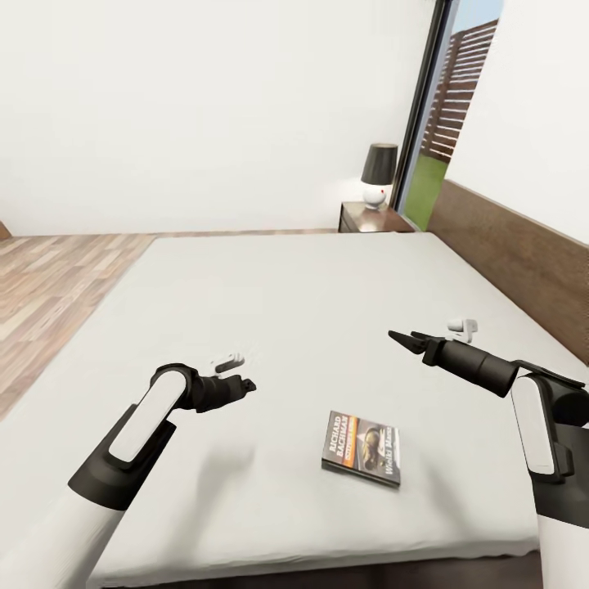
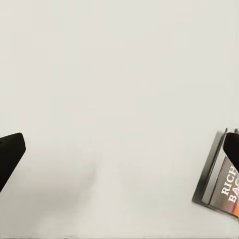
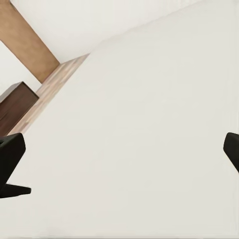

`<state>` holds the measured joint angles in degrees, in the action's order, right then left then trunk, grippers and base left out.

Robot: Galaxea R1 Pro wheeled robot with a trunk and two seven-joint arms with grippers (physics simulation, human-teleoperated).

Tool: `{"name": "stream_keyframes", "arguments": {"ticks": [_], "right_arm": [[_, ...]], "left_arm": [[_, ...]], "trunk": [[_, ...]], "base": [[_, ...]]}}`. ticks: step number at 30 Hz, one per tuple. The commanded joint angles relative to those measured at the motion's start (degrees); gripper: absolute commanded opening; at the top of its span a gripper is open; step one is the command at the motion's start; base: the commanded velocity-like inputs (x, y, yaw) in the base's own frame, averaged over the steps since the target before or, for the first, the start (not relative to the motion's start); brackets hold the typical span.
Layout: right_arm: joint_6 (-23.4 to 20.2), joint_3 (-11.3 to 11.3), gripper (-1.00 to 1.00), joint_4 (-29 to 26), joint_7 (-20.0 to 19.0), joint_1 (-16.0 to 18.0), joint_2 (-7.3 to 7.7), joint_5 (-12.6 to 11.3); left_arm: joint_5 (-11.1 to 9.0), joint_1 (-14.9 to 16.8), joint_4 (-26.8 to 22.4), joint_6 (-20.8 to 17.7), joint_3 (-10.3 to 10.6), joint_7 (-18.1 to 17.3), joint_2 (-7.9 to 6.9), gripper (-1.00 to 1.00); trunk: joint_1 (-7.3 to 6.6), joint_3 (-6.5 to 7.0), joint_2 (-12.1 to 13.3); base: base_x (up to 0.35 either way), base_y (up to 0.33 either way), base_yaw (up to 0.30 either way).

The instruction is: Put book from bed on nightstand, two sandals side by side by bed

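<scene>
The book (image 1: 361,448) lies flat on the bed (image 1: 311,294) near its front edge, dark cover with an orange band facing up. My left gripper (image 1: 244,383) hovers open over the mattress to the left of the book; the left wrist view has the book (image 2: 222,185) beside one fingertip (image 2: 232,145). My right gripper (image 1: 402,335) is open above the mattress, behind and right of the book, with nothing between its fingers (image 3: 11,160). A nightstand (image 1: 372,219) stands at the bed's far corner by the headboard (image 1: 515,262). The sandals are out of view.
A lamp (image 1: 379,174) sits on the nightstand beside a tall window (image 1: 442,123). Two small white objects (image 1: 227,361) (image 1: 463,327) are parts of my wrists. Wooden floor (image 1: 49,286) runs along the bed's left side. In the right wrist view a dark-brown cabinet (image 3: 17,107) stands beyond the bed.
</scene>
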<state>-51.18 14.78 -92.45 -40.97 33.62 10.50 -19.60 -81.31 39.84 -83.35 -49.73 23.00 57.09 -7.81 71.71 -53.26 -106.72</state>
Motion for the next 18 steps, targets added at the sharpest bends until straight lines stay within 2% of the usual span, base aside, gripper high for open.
{"name": "stream_keyframes", "arguments": {"ticks": [1,10,13,18], "right_arm": [[-0.29,0.06,1.0,-0.01,-0.21,0.04,0.0,0.01],[-0.24,0.22,1.0,-0.01,-0.28,0.04,-0.04,-0.02],[-1.19,0.38,1.0,-0.01,-0.47,0.04,-0.01,-0.21],[-3.81,0.42,1.0,-0.01,-0.42,0.04,-0.03,-0.37]], "left_arm": [[-0.51,0.06,-0.06,-0.01,0.09,0.59,-0.04,1.0],[-0.51,0.06,-0.01,-0.01,0.11,0.57,-0.02,1.0],[-0.53,0.06,0.0,-0.01,0.11,0.57,0.0,1.0],[-0.63,0.15,1.01,-0.01,0.07,0.57,0.02,1.0]], "trunk": [[-0.02,-0.02,-0.02],[-0.02,0.08,-0.02],[-0.02,0.09,-0.02],[-0.02,0.09,-0.02]], "base": [[-0.166,-0.065,0.0],[-0.218,-0.104,0.0],[-0.063,-0.028,-0.054],[-0.019,-0.008,-0.175]]}}
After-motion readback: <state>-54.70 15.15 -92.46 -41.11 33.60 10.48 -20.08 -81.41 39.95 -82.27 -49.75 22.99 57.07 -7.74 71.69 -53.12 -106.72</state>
